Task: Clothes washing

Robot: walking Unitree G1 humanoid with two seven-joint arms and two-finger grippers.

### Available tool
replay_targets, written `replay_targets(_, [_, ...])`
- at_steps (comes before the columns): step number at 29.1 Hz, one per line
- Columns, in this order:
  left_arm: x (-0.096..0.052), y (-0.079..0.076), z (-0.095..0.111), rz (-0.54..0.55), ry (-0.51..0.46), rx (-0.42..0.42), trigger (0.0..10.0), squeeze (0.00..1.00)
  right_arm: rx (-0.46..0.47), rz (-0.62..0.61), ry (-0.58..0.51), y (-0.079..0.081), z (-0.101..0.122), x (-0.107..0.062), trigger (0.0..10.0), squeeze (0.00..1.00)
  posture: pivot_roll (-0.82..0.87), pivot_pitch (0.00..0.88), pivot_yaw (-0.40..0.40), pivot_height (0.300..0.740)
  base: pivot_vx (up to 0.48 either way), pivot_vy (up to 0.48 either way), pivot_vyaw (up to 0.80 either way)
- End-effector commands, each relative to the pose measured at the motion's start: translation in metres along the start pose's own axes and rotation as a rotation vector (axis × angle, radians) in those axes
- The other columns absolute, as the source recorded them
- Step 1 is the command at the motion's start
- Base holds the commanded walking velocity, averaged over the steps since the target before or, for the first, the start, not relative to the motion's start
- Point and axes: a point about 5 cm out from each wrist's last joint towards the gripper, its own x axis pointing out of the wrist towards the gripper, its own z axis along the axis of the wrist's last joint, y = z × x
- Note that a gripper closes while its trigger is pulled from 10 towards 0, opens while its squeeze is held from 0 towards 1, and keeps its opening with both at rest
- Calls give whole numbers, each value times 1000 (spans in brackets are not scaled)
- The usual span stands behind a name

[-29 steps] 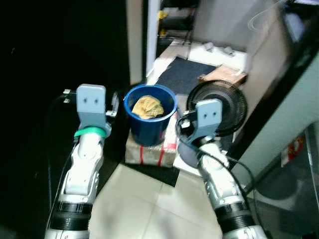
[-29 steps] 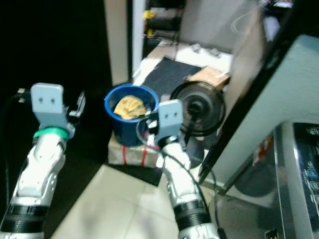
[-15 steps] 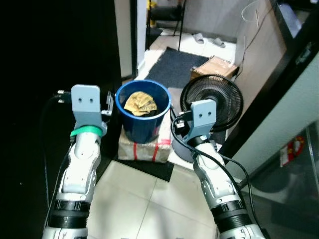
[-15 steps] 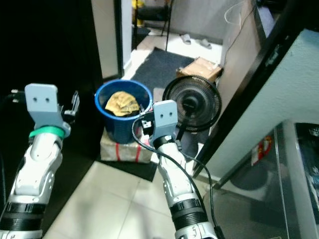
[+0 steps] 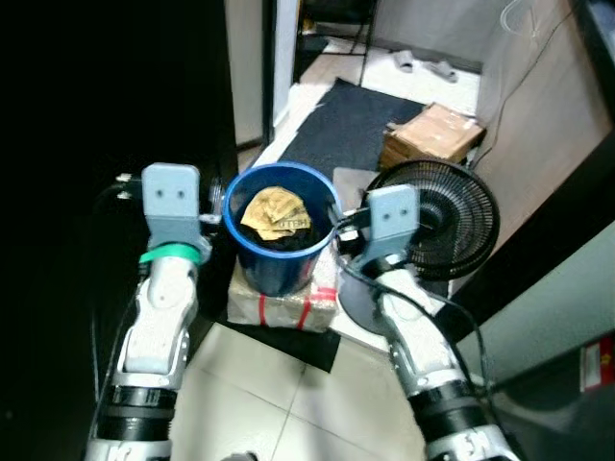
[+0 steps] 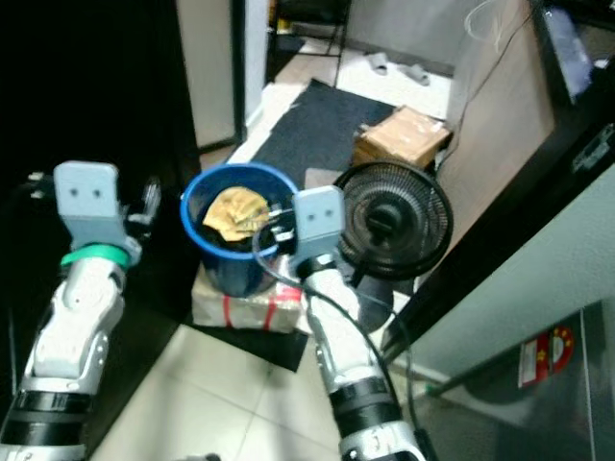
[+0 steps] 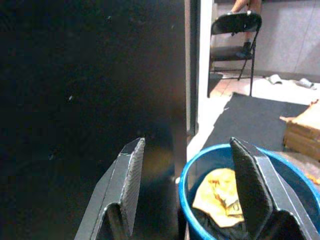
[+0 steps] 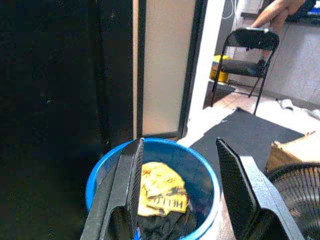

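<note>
Since a moment ago both arms have closed in on the round blue plastic bucket (image 5: 280, 239) at frame centre, holding yellow cloth (image 5: 275, 212): left gripper (image 7: 187, 192) and right gripper (image 8: 178, 190) spread open, ready to grasp.
</note>
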Motion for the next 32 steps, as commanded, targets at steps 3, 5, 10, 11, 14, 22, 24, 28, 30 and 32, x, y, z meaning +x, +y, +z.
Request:
replay_targets(3, [0,-4,-1,-12,2,2,10000,0,-3,-22,26,-6,-7,-4,10000,0,63,5,6,740,404,0,0])
replay_targets(5, [0,-4,-1,-12,2,3,10000,0,-3,-23,26,-6,-7,-4,10000,0,63,7,7,740,405,0,0])
replay_targets(10, [0,-4,-1,-12,2,3,10000,0,-2,-24,27,-6,-7,-4,10000,0,63,9,8,740,405,0,0])
replay_targets(11, [0,-4,-1,-12,2,3,10000,0,-2,-24,27,-6,-7,-4,10000,0,63,9,8,740,405,0,0])
replay_targets(14, [0,-3,-1,-12,2,3,10000,0,-2,-24,27,-6,-7,-4,10000,0,63,10,8,740,404,0,0])
replay_targets(22, [0,-4,0,-11,3,2,10000,0,-2,-24,28,-7,-7,-4,10000,0,63,12,8,740,400,0,0])
replay_targets(24, [0,-4,0,-11,3,3,10000,0,-2,-25,28,-7,-7,-4,10000,0,63,12,9,740,392,0,0])
replay_targets(28, [0,-4,0,-11,3,3,10000,0,-2,-25,29,-7,-7,-5,10000,0,63,12,9,740,391,0,0])
replay_targets(30, [0,-4,-1,-12,3,3,10000,0,-2,-25,29,-6,-7,-5,10000,0,63,12,9,740,394,0,0])
replay_targets(32, [0,-4,0,-12,3,3,10000,0,-2,-25,29,-6,-7,-5,10000,0,63,12,9,740,394,0,0])
